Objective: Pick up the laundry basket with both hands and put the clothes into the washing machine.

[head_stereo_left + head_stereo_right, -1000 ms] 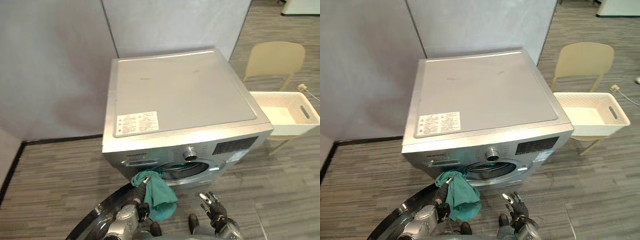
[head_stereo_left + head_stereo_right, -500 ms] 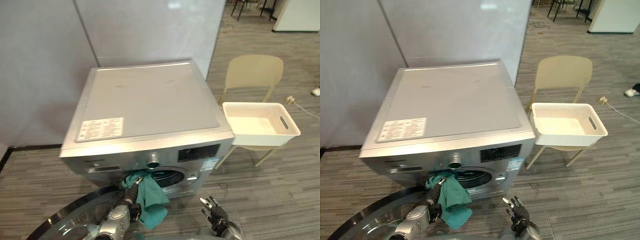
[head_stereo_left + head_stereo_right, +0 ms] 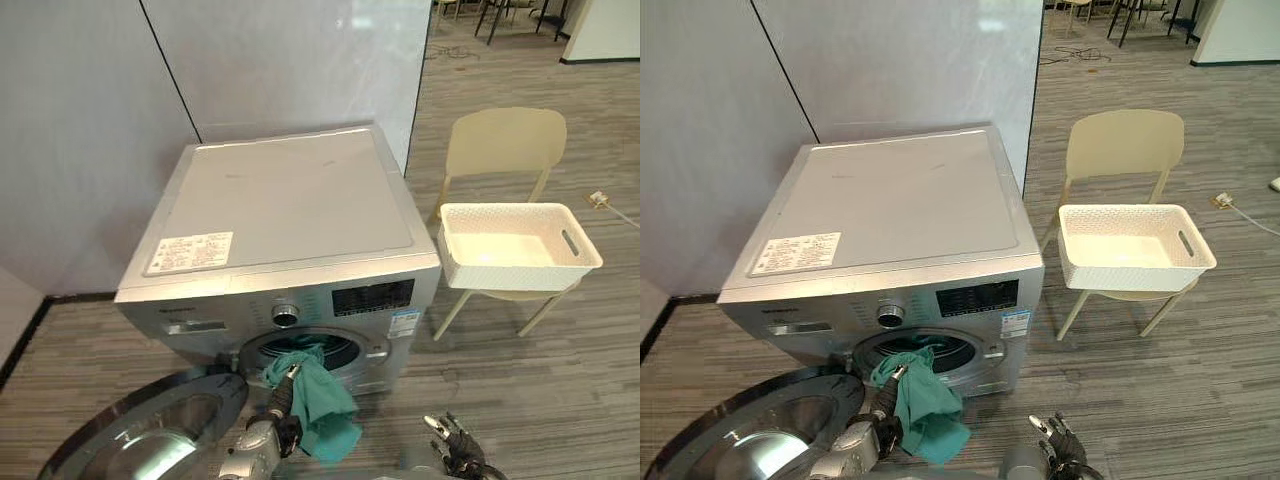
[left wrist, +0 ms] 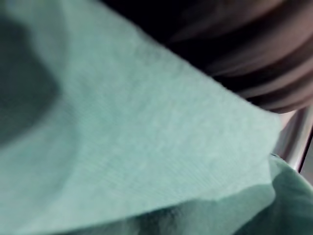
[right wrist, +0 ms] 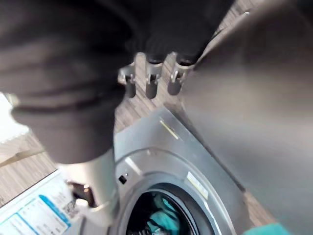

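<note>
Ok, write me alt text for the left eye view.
A teal cloth hangs out of the open silver washing machine, the robot's left hand against it, right hand open nearby. A white laundry basket, empty, sits on a cream chair beside the machine.

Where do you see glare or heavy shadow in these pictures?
Left eye view: a bright patch of glare sits on the wall panel behind the washing machine, and the glass of the open door gleams. Left wrist view: the green cloth falls into dark shadow at one side.
</note>
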